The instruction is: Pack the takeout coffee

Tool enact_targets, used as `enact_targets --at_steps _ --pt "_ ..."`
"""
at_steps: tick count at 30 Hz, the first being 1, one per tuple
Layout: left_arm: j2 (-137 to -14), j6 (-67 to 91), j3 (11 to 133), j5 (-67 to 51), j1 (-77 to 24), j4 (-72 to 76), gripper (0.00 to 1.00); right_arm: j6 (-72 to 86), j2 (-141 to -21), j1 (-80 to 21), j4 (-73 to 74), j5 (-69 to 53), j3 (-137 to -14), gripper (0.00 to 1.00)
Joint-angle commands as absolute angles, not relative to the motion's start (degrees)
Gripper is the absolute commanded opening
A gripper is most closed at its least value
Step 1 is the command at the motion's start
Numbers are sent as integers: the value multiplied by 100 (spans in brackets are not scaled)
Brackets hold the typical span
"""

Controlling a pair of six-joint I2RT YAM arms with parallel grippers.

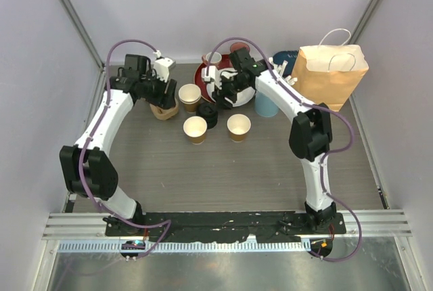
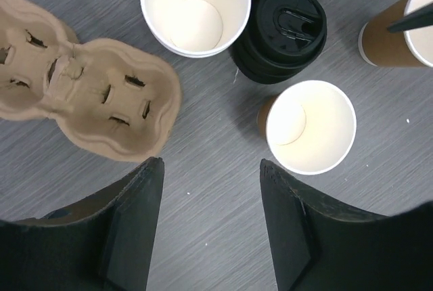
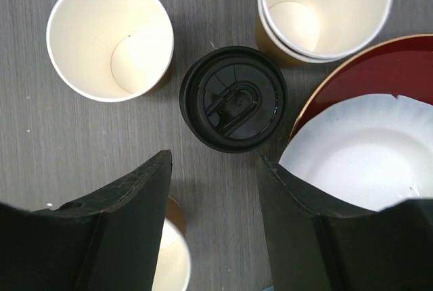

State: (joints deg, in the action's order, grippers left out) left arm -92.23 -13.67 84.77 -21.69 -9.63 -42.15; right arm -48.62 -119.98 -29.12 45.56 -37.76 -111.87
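Step in hand, as I judge it, is lidding. Your right gripper (image 3: 213, 162) hangs open and empty, the black lid stack (image 3: 232, 98) just ahead of its fingertips. Your left gripper (image 2: 211, 169), likewise open and empty, has the pulp cup carrier (image 2: 88, 101) ahead to its left. Next move calls for pinching off one lid only. Count: at least four tan paper cups (image 1: 195, 129), all lidless, around the stack; one carrier; one paper bag (image 1: 331, 74).
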Motion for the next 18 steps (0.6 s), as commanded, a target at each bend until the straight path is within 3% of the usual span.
enact_targets --at_steps 1,5,18 --pt "-8983 -1292 8473 -2347 -993 -4518 63 -6213 -12767 -2936 6116 -4131 -12373 58" --pt "-8991 -1266 8420 -2294 -993 -4553 65 -6591 -13262 -2971 6477 -4192 -12998 57" --pt "-9211 -1134 8552 -2356 -993 -4605 66 -6794 -13552 -3173 6161 -4158 -12928 54"
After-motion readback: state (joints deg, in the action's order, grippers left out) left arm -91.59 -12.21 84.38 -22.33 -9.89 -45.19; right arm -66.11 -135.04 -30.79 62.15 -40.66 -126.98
